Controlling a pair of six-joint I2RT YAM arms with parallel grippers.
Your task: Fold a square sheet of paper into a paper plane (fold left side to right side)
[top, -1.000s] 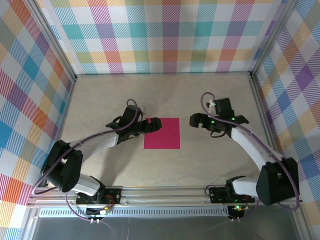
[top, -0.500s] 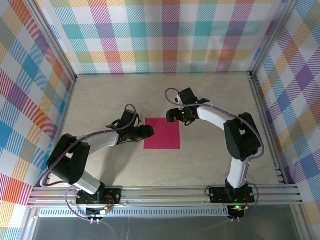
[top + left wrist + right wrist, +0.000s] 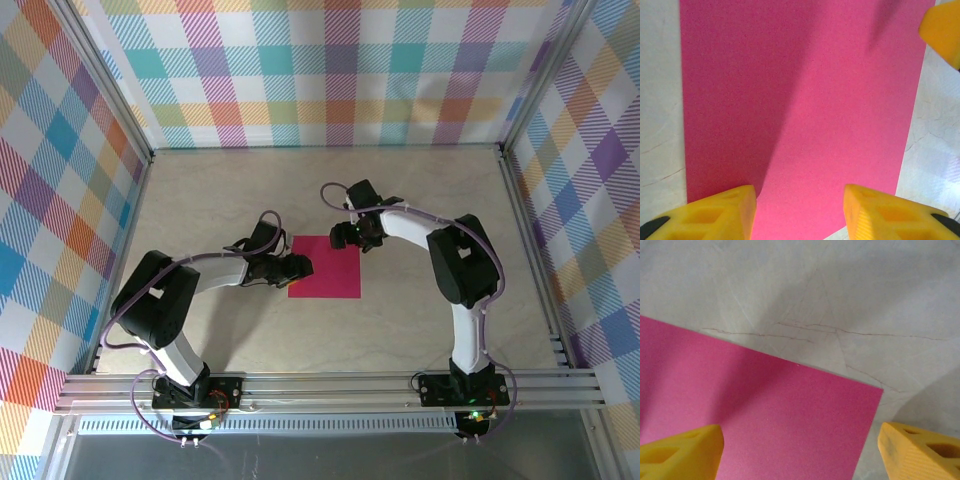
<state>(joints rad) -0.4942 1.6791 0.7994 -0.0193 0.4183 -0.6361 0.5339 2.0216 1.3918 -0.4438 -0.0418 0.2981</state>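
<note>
The square sheet of paper (image 3: 330, 272) is seen from above, lying flat in the middle of the tabletop (image 3: 430, 320). The left pincer (image 3: 300, 266) is placed at its left edge, and the right pincer (image 3: 343, 238) at its far edge. How wide they stand cannot be told from above. In the left wrist view, two yellow fingers (image 3: 705, 212) are held apart over the pink sheet, released, with nothing gripped. In the right wrist view, the fingers are spread wide, also released, with a corner of the sheet between them. Thin scratches (image 3: 840, 332) are shown on the tabletop there.
</note>
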